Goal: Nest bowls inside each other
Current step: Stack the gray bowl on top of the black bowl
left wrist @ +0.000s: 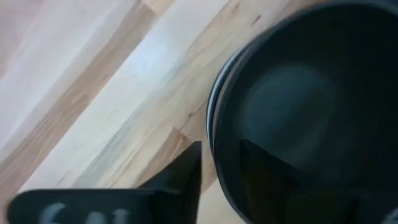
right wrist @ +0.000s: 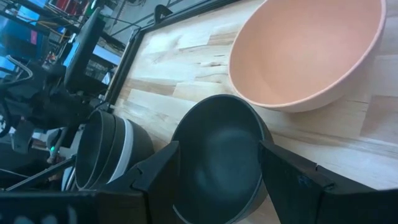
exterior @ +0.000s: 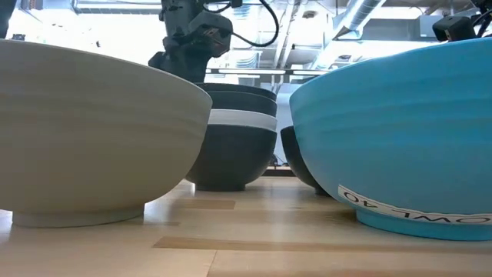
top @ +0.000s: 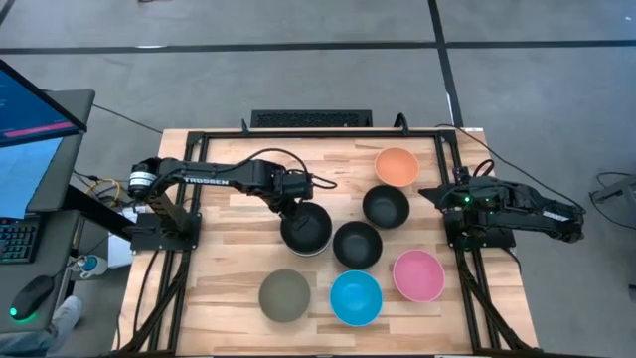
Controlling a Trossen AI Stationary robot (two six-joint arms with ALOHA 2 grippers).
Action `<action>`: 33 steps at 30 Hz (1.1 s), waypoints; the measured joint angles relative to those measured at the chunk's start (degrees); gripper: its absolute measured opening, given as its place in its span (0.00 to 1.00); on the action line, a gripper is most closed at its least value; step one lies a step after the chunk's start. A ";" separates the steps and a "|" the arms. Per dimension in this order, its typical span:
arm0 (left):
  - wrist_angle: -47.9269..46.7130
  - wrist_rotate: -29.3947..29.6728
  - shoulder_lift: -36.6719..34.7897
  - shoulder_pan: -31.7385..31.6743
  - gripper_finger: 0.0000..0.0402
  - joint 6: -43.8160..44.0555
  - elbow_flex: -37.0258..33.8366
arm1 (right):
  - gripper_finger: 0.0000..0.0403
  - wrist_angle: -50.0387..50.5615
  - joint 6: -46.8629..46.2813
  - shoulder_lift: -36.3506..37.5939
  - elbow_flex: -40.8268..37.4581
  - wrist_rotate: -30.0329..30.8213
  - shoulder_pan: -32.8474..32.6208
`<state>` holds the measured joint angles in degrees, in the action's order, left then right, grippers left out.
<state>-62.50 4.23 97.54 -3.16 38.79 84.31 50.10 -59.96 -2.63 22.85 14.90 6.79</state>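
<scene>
The left jaws (top: 298, 209) sit over the far rim of the stack (top: 306, 229), a nest of black bowls with a white one showing as a band in its side, standing near the middle of the bench (top: 224, 278). In the left wrist view one finger (left wrist: 180, 174) stands outside the stack's wall and the other appears to lie inside the top bowl; whether the rim is still pinched or already let go I cannot tell. To finish well, I judge the jaws should part fully, rise straight clear of the rim before swinging away, and leave the top bowl seated level in the nest. The right jaws (right wrist: 217, 168) wait wide and empty at the right edge, pointed at a loose black bowl (top: 386, 206) with the orange bowl (top: 397, 166) just beyond it toward the far edge. Another black bowl (top: 357, 245) lies just beside the stack on its right, so any sideways drift that way risks a knock. The grey bowl (top: 285, 295), blue bowl (top: 356, 297) and pink bowl (top: 417, 274) line the near edge. Open room lies toward the left edge and far-left corner, the safest way out for the left arm; the frame rails along both side edges limit low sweeps.
</scene>
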 joint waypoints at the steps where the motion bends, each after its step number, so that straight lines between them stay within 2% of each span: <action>1: 0.62 0.10 0.00 -0.01 0.28 -0.03 0.00 | 0.60 0.00 0.00 0.00 0.00 0.00 0.00; 5: 2.23 -0.30 -0.02 -0.02 0.38 -0.03 0.28 | 0.60 0.00 0.00 0.00 0.00 0.00 0.00; 8: -0.08 0.74 -0.24 -0.01 0.44 -0.82 3.17 | 0.60 0.00 0.00 0.00 0.00 0.02 0.00; 12: -7.34 6.23 -2.42 0.91 0.48 -1.71 9.80 | 0.60 0.00 0.00 0.00 0.00 0.04 -0.02; 15: -11.60 10.03 -5.21 3.75 0.48 0.31 11.17 | 0.60 0.00 0.00 0.02 0.00 0.07 0.00; 20: -10.49 14.79 -9.26 15.41 0.48 8.35 6.67 | 0.60 0.00 0.00 0.01 0.00 0.07 0.00; 26: -5.94 17.79 -9.94 32.40 0.48 27.69 -3.35 | 0.60 0.01 0.00 0.02 0.00 0.09 -0.02; 30: 3.36 17.73 -9.94 37.17 0.48 34.25 -8.66 | 0.60 0.00 0.00 0.02 0.00 0.11 0.00; 33: 6.04 16.86 -9.61 38.06 0.48 36.08 -11.25 | 0.60 0.00 -0.27 0.02 0.00 0.11 0.00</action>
<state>-56.45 21.08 87.92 34.90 74.87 73.06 50.11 -60.23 -2.61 22.85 15.00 6.79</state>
